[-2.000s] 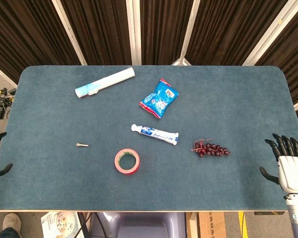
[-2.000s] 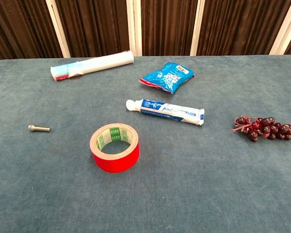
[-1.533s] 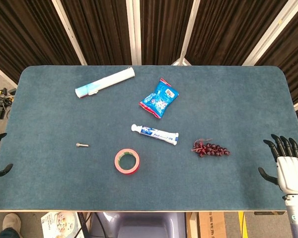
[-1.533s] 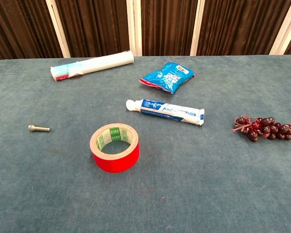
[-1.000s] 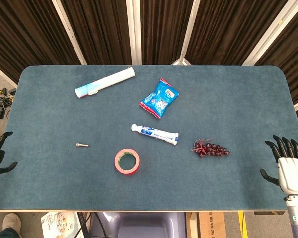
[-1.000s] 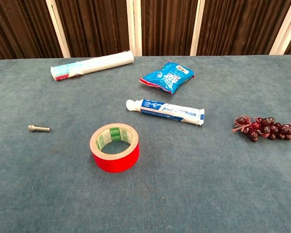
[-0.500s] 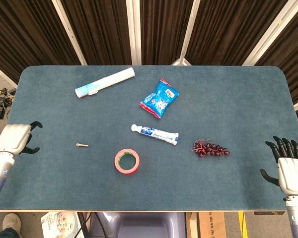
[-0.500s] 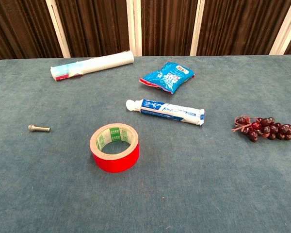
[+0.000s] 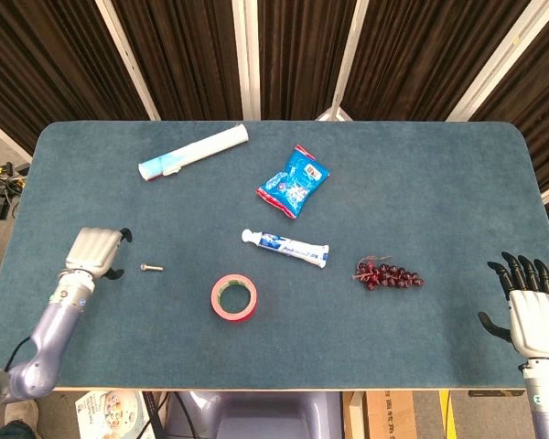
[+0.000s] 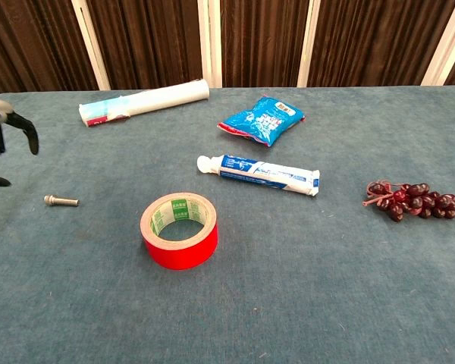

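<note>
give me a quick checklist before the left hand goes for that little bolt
1. Left hand holds nothing, fingers apart: ok.
2. Bolt lies flat on the table, apart from the hand, untouched: ok.
3. Space around the bolt: the red tape roll sits well to its right, nothing lies between hand and bolt: ok.
4. Hand lined up over the bolt: not ok, it is to the bolt's left, not above it.
5. Height of the hand above the cloth: cannot tell exactly; the chest view shows its fingers raised off the surface.
6. Right hand is at the far right edge, open, clear of the grapes: ok.
</note>
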### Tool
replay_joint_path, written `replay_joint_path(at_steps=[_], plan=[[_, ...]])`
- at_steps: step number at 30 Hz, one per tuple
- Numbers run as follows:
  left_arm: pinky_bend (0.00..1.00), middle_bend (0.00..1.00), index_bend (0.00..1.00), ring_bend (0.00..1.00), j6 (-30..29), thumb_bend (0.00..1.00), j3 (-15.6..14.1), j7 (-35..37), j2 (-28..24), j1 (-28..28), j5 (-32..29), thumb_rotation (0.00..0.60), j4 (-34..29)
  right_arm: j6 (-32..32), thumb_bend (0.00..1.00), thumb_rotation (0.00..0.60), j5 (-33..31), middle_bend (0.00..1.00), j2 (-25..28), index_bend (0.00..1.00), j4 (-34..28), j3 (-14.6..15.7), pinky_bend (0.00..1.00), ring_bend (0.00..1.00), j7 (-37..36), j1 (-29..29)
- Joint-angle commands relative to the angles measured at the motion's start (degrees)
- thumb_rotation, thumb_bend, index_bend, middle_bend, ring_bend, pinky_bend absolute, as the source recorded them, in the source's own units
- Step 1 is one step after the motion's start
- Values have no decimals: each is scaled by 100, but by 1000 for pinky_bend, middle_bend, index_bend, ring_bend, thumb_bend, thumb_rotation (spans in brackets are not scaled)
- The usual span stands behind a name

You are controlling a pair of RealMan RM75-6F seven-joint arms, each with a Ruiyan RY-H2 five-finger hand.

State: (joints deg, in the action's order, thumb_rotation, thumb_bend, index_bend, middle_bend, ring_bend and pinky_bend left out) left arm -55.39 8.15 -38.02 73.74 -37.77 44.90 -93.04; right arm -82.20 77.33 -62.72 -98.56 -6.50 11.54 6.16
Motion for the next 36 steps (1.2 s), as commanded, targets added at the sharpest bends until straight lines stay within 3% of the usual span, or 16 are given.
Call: replay_joint_path(at_steps=[1, 12, 21, 36], plan=[[1000, 923, 371, 872, 65, 320, -150, 44, 290, -97, 139, 600, 307, -4, 214, 600, -20, 115, -10, 204, 10, -10, 0, 70, -8, -2], [1000, 925, 412, 872, -140, 323, -236, 143, 1076, -184, 468, 600, 861, 25, 214, 600, -85, 115, -36, 204, 54, -29, 0, 70, -9, 11], [1000, 926, 451, 872, -312, 378, -202, -7, 1321, -243, 409, 600, 957, 33, 214, 600, -109, 115, -39, 204, 72, -41, 0, 70, -51, 12], [1000, 926, 487, 873, -375, 379, -258, -414, 1547, -345, 97, 600, 1062, 70, 213, 600, -154, 115, -77, 204, 113, -59, 0, 70, -78, 35]])
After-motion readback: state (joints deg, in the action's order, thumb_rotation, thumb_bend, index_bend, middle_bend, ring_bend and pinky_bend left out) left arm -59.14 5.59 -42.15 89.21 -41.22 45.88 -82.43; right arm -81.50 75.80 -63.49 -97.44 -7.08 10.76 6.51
